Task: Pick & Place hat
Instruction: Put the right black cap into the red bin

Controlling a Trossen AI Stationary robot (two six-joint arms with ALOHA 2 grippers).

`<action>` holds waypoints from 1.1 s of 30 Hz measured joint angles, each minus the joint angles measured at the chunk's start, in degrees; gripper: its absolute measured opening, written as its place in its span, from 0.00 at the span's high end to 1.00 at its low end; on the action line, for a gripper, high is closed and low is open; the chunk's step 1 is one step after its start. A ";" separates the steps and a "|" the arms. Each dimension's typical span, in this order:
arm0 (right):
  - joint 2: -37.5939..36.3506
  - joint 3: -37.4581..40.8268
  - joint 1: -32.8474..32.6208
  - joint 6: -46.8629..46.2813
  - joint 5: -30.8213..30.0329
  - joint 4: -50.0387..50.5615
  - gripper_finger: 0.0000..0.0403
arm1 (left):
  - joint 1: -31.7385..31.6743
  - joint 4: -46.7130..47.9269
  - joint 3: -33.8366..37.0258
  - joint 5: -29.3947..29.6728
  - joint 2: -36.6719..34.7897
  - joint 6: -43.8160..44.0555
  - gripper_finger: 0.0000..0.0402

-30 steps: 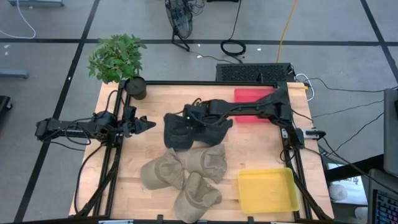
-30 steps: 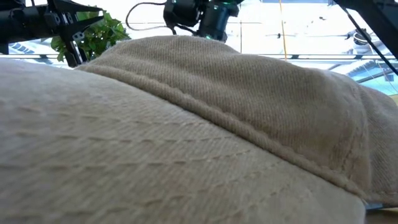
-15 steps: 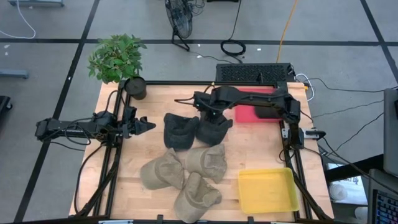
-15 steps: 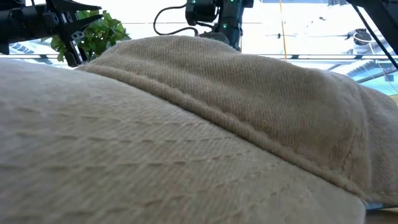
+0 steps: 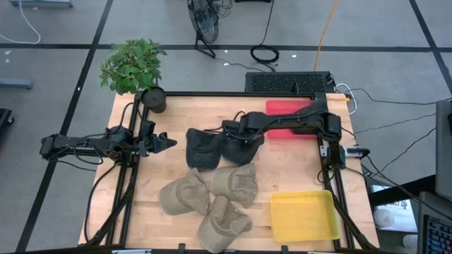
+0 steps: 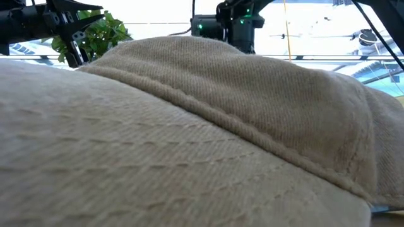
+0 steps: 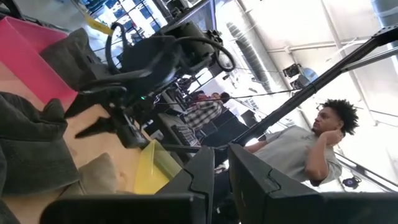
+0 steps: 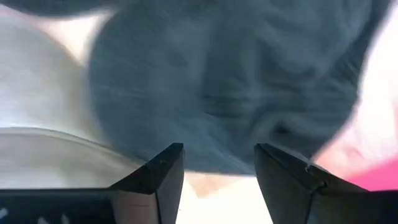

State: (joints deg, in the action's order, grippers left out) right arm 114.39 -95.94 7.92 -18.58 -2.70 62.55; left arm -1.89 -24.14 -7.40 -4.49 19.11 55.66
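Dark hats (image 5: 220,147) are shown at frame centre on the surface (image 5: 296,166), overhung by the spread right claw (image 5: 236,134); the left claw (image 5: 161,140) is narrowly parted.

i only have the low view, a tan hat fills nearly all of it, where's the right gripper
Observer: The right gripper is over the dark hats mid-table, in the high view.
Operator: open or shut
Observer: Open. In its wrist view the two fingers stand apart with dark fabric ahead of them, nothing between them.
Operator: which trays are out
Observer: A red tray near the right arm's base and a yellow tray at the table's near right corner. The yellow one looks empty.
Operator: left arm
Observer: The left gripper waits at the table's left edge, away from the hats.
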 joint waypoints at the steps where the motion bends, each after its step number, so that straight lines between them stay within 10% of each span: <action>1: 0.00 0.00 -0.12 0.08 0.02 -0.36 0.55 | 0.00 0.00 0.00 0.02 0.00 0.00 0.87; 27: -0.02 7.33 2.62 0.67 4.95 -10.68 0.55 | 0.00 -0.20 -0.01 0.00 0.00 1.62 0.87; 33: -0.02 7.45 2.45 0.08 5.92 -13.88 0.70 | 0.00 -0.17 0.00 0.01 -0.01 1.44 0.87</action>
State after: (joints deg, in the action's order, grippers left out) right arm 114.37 -88.49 10.37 -18.50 3.22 48.67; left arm -1.89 -24.32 -7.40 -4.48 19.10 57.10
